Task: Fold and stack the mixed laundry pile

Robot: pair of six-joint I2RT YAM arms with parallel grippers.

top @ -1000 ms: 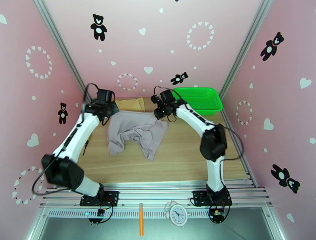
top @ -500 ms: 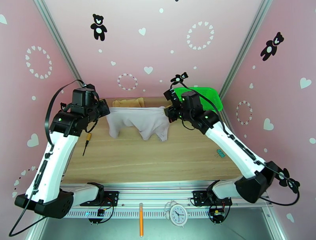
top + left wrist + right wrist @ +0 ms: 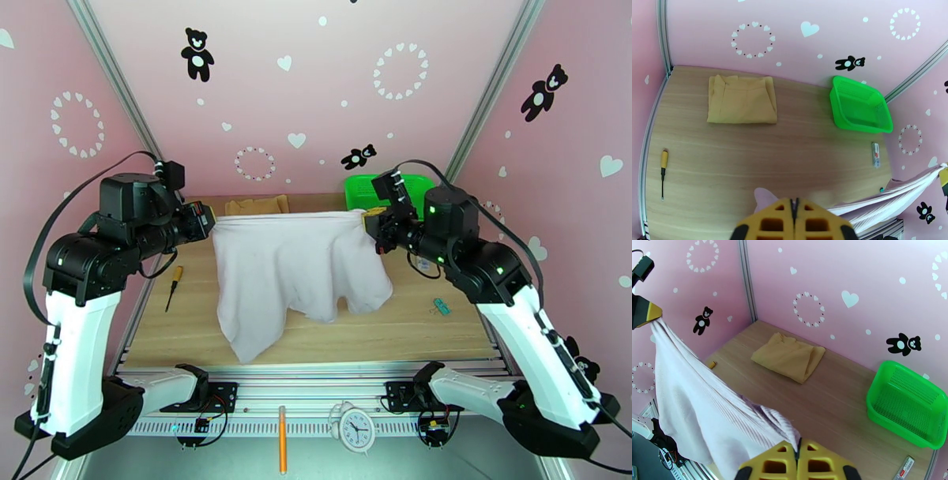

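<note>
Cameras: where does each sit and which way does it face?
Top external: above, behind the bases, looking down at the wooden table; left gripper and right gripper hold the pale grey-lilac garment spread.
Left wrist: raised, facing down; own yellow fingers.
Right wrist: raised, facing far-left corner; own yellow fingers.
Both wrists share the folded tan-beige cloth and bright green plastic mesh basket.

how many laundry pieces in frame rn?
2. The pale grey-lilac garment hangs stretched between the left hand and the right hand; the tan-beige cloth lies folded on the table, far left.
</note>
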